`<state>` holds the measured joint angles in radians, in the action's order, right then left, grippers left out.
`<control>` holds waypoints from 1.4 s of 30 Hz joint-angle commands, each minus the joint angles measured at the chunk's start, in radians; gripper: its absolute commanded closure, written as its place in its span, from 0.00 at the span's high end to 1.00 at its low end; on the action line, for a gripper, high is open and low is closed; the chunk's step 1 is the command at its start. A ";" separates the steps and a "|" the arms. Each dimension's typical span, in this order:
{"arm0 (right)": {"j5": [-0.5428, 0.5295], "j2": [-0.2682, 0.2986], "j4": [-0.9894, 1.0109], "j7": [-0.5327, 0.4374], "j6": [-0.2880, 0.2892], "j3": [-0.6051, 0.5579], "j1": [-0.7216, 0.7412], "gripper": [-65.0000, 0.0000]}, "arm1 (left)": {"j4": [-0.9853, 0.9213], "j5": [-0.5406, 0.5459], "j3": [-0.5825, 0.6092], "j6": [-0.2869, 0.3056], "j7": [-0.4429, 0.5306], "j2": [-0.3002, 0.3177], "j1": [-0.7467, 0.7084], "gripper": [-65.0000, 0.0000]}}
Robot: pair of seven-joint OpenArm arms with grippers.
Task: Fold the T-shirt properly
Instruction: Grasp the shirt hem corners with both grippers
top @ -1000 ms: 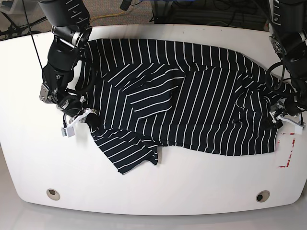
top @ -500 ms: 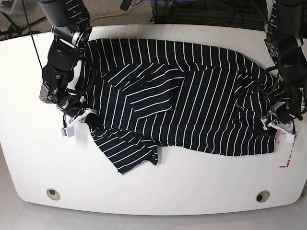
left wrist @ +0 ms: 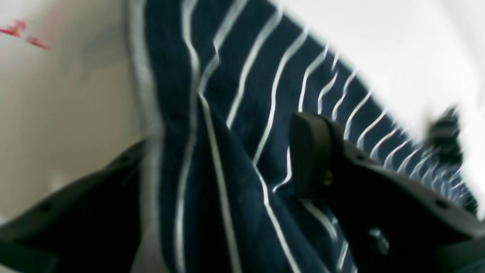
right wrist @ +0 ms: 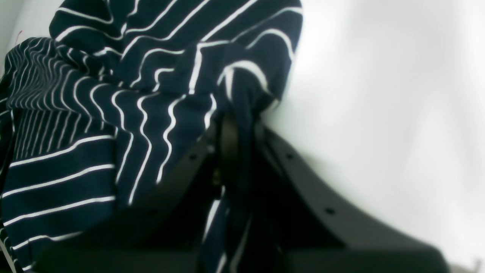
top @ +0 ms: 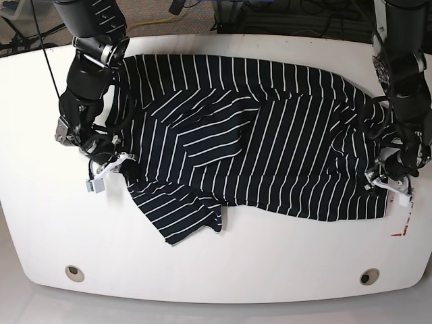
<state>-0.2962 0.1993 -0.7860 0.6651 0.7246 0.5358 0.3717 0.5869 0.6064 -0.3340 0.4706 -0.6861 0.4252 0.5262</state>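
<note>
The T-shirt [top: 270, 148], dark with thin white stripes, lies spread and rumpled across the white table [top: 270, 263], with one sleeve folded out toward the front left. My right gripper [top: 108, 170] is on the left in the base view, shut on the shirt's left edge. In the right wrist view a bunched fold of the T-shirt [right wrist: 113, 113] is pinched in the right gripper [right wrist: 235, 125]. My left gripper [top: 390, 183] sits at the shirt's front right corner. In the left wrist view the left gripper [left wrist: 219, 144] straddles the T-shirt [left wrist: 227, 94] hem, fingers [left wrist: 310, 151] apart.
A red tape mark [top: 403, 226] lies on the table just past the shirt's right corner and shows in the left wrist view as red tape [left wrist: 22, 32]. Two round holes [top: 75, 273] [top: 368, 276] sit near the front edge. Cables run behind the far edge.
My left arm has moved inward from off the shirt's right corner onto its hem, and its jaws have narrowed around the cloth. The right arm and its grip are unchanged.
</note>
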 commanded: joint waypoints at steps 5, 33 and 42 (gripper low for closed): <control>0.068 0.013 0.001 0.072 -0.026 -0.003 -0.003 0.05 | 0.014 0.025 0.036 0.006 0.021 0.010 0.030 0.57; 0.068 0.015 0.001 0.075 -0.026 -0.004 0.006 0.05 | 0.018 0.028 0.032 -0.046 0.099 0.013 0.024 0.00; 0.070 0.015 0.000 0.074 -0.026 -0.001 0.005 0.05 | 0.020 0.028 0.032 -0.048 0.099 0.014 0.010 0.00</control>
<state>-0.2958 0.2020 -0.7860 0.6762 0.7265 0.5354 0.3779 0.5873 0.6144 -0.2981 0.4183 -0.6056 0.4198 0.5148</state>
